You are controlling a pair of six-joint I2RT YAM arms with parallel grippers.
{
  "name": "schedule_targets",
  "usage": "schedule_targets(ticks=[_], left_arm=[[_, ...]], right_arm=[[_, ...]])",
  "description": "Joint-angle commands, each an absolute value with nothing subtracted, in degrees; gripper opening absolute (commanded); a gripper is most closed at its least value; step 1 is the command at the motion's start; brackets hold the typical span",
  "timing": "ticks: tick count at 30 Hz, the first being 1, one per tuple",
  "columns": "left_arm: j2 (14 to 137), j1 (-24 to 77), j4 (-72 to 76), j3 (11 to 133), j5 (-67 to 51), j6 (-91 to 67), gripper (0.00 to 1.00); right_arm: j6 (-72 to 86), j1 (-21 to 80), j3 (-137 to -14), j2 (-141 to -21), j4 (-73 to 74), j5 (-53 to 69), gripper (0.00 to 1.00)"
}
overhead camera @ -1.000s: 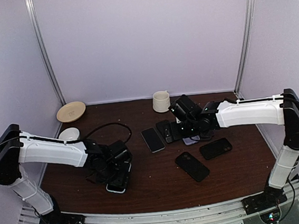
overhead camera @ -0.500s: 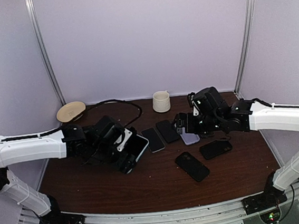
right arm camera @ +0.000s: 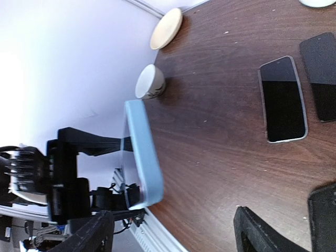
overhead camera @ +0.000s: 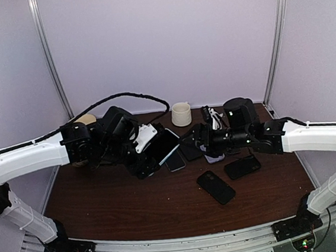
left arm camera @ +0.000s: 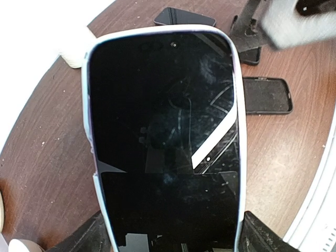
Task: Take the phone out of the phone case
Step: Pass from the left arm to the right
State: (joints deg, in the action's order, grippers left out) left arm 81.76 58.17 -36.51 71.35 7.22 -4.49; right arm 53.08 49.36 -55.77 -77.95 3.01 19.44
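Left wrist view: left end effector point(overhead camera: 143, 163) grips phone point(left arm camera: 165, 142) above table point(left arm camera: 294, 157), phone case point(left arm camera: 88, 131) still wrapping it. Right end effector point(overhead camera: 194, 138) gapes empty nearby. Separation not yet started.

Two robot arms. The left arm point(overhead camera: 29, 163) and right arm point(overhead camera: 318, 138) each have smooth white shells over the long links, with black housings at the joints and wrists. A thick black cable point(overhead camera: 118, 98) loops above the left arm. Black bases point(overhead camera: 67, 250) at the near edge of the surface carry small green and red lights. The fingers point(right arm camera: 260, 233) are matte black and angular.
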Motion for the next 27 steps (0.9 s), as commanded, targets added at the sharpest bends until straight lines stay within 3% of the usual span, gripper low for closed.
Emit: schedule_targets(ticks=[1, 5, 14, 20, 24, 27], left_arm=[[81.6, 58.1, -32.2, 72.7, 6.9, -1.2, 0.82], [80.5, 58.1, -31.2, 71.5, 5.3, -1.1, 0.82], [80.1, 58.1, -31.0, 70.3, 3.0, -1.3, 0.80], [80.1, 58.1, -31.1, 69.5, 1.7, -0.6, 0.79], [80.4, 58.1, -31.0, 69.5, 1.2, -0.5, 0.79], [80.9, 58.1, -31.0, 70.0, 1.0, -0.5, 0.79]], right_arm=[[58.8, 49.2, -55.3, -79.6, -8.3, 27.8, 0.82], [60.1, 49.3, -55.9, -81.3, -9.8, 28.8, 0.77], [60.4, 49.3, -56.0, -85.7, -12.4, 30.0, 0.46], [58.4, 49.2, -54.7, -85.2, -11.0, 27.5, 0.40], [58.6, 49.1, -53.7, -85.2, -12.4, 28.7, 0.20], [58.5, 49.1, -52.9, -84.4, -12.1, 29.3, 0.11]])
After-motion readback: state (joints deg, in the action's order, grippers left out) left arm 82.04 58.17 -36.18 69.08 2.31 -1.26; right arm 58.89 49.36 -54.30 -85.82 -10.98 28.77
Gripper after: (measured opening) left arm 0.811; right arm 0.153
